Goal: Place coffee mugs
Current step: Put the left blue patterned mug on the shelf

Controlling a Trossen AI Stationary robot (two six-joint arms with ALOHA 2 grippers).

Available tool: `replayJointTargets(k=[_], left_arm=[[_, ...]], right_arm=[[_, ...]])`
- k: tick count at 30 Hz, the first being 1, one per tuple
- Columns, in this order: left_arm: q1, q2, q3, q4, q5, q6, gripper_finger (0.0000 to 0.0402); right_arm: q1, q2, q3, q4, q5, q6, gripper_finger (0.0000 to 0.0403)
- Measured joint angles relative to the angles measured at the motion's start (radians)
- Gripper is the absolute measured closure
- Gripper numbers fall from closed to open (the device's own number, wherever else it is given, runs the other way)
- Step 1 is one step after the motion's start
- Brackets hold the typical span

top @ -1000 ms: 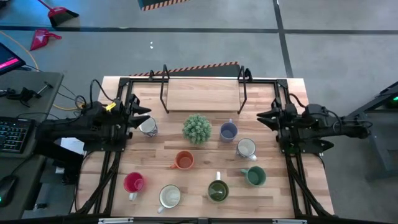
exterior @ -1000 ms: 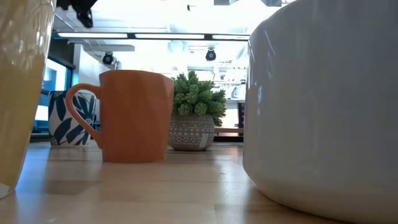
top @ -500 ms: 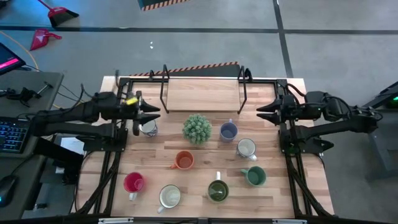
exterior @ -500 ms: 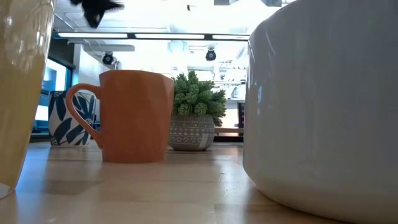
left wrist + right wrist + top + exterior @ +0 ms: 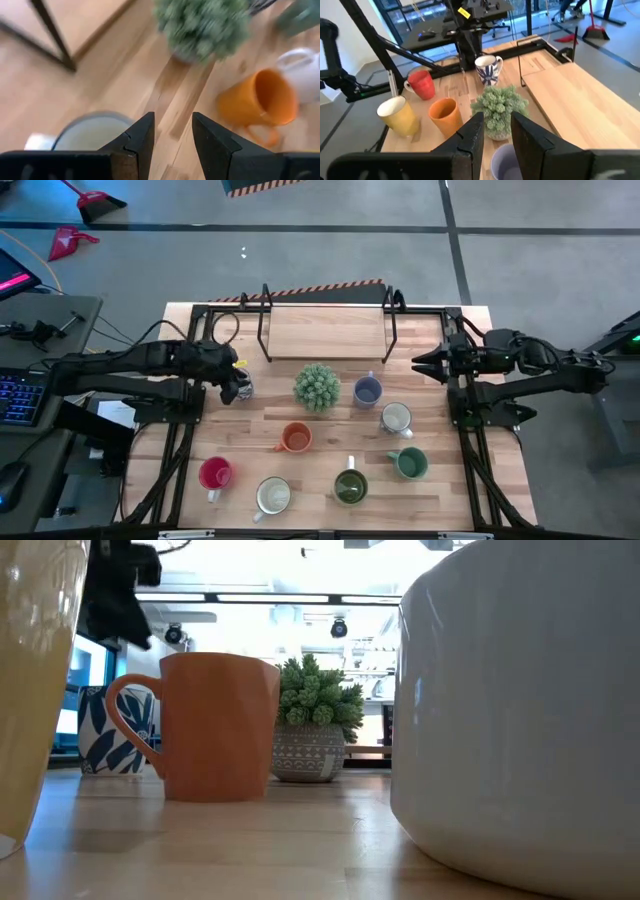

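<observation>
As seen from above, eight coffee mugs are standing on the wooden table (image 5: pixel 440 480) around one spiky green plant (image 5: pixel 317 386). Counting from left to right: a red mug (image 5: pixel 215 474); a white mug with blue leaf print (image 5: pixel 240 386) near the table's left rear; a cream-yellow mug (image 5: pixel 273 496) at the front edge; an orange mug (image 5: pixel 296 438) in the middle; a dark green mug (image 5: pixel 350 486); a pale blue mug (image 5: pixel 367 391) just beside the plant; a white mug (image 5: pixel 396 418); and a second green mug (image 5: pixel 410 463). One black wire rack (image 5: pixel 327 330) is standing at the rear, with no mug on it. The left arm is reaching inward from the left edge, its left gripper (image 5: pixel 229 389) pointing down directly over the leaf-print mug, jaws slightly apart and gripping nothing. The right arm is extending along the right rear side, its right gripper (image 5: pixel 421 364) hanging above the table near the pale blue mug, pointing toward the centre, jaws slightly apart and empty.
</observation>
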Motion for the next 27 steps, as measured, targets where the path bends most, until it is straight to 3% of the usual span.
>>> replayJointTargets(k=[5, 27], left_arm=[[-0.001, 0.089, 0.000, -0.091, 0.002, -0.038, 0.0282], [-0.001, 0.427, 0.000, -0.087, -0.014, -0.080, 0.0282]], right_arm=[[0.000, 0.000, -0.001, -0.033, 0.023, 0.025, 0.0316], [0.000, 0.000, -0.001, -0.048, 0.023, 0.008, 0.0316]])
